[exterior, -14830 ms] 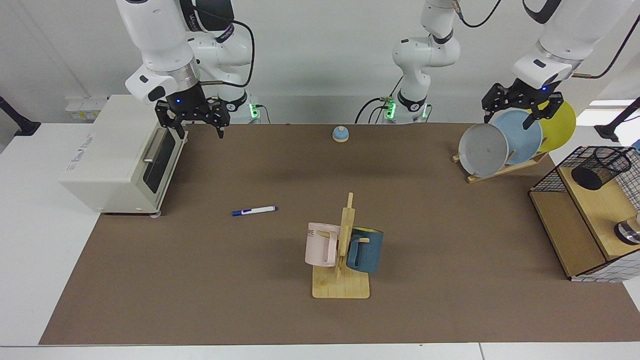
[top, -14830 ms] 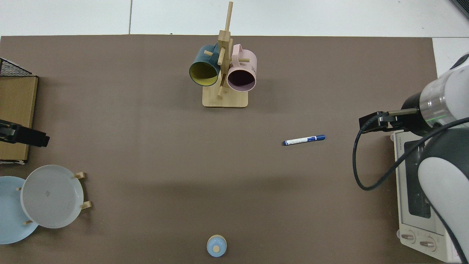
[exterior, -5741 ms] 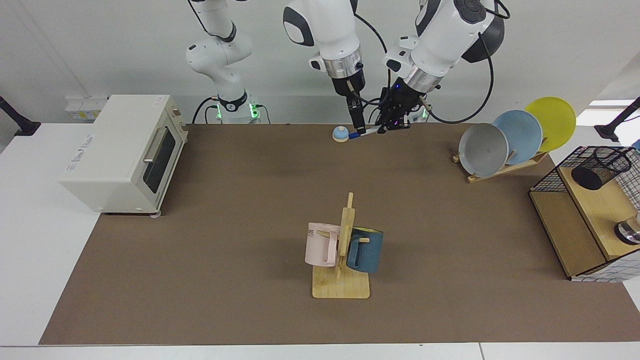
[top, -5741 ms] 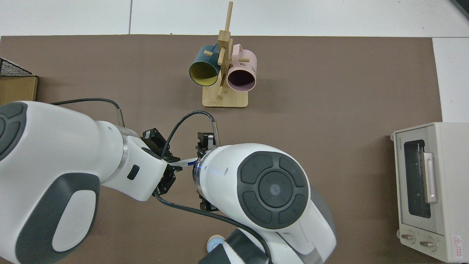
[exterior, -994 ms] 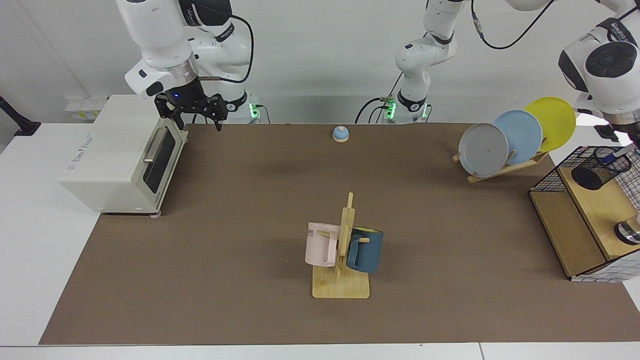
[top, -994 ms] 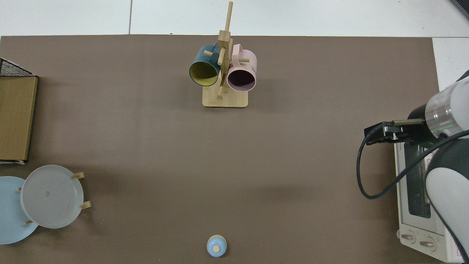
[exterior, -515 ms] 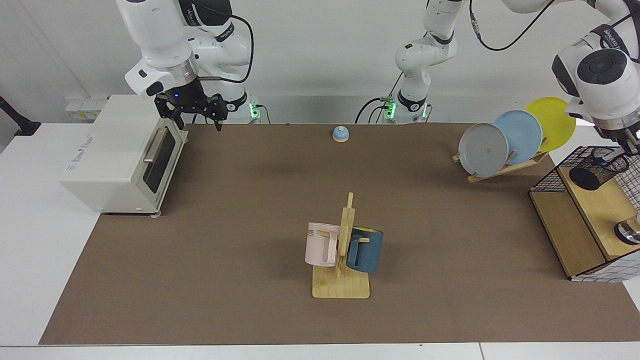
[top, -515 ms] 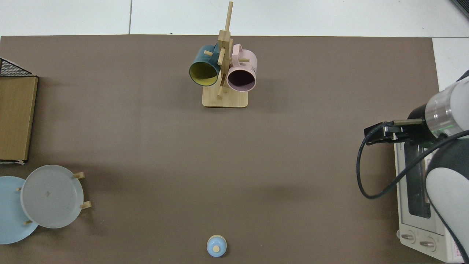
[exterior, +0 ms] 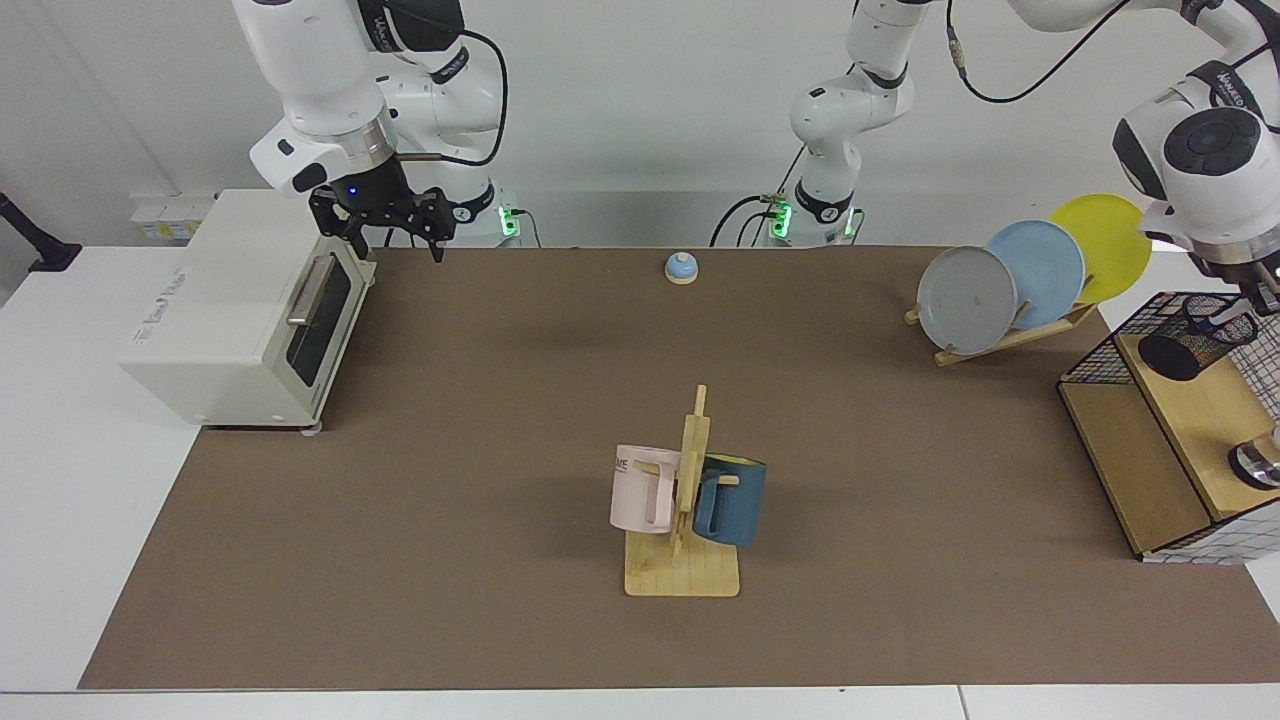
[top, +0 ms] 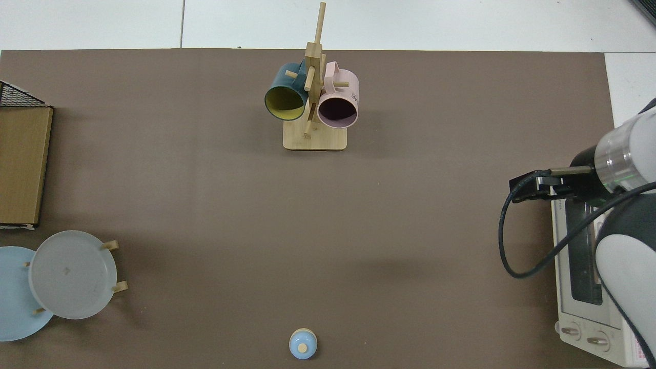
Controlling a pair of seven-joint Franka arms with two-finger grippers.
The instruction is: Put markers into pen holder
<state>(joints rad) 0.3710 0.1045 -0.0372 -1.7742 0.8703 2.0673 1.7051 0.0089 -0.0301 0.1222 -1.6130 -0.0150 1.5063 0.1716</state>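
Marker [exterior: 1206, 323]: the blue tip is showing, sitting inside the mouth of the pen holder [exterior: 1190, 345]; the white barrel sticks out above it, up to the left gripper.

Pen holder: black mesh cup, standing on the upper wooden shelf [exterior: 1200, 410] of the wire rack [exterior: 1100, 352], at the edge of the table on the left arm's side (out of the top view's frame).

Left gripper [exterior: 1268, 290]: hanging just above and beside the holder's rim, partly cut off by the frame edge; whether it is clenched or released cannot be told.

Right gripper [exterior: 385, 228]: hovering over the far corner of the toaster oven [exterior: 230, 310], jaws spread and gripping nothing; this arm is waiting.

Mug tree [exterior: 690, 480]: standing on the brown mat [exterior: 450, 520] at the near middle, carrying a pink mug [exterior: 640, 490] and a dark blue mug [exterior: 733, 500], one on each side.

Plate stand: three plates leaning in a row, grey [exterior: 965, 298], light blue [exterior: 1040, 272] and yellow [exterior: 1105, 245], just beside the rack on its far side.

Small blue dome [exterior: 681, 267]: sitting at the far middle of the mat, well apart from everything else.
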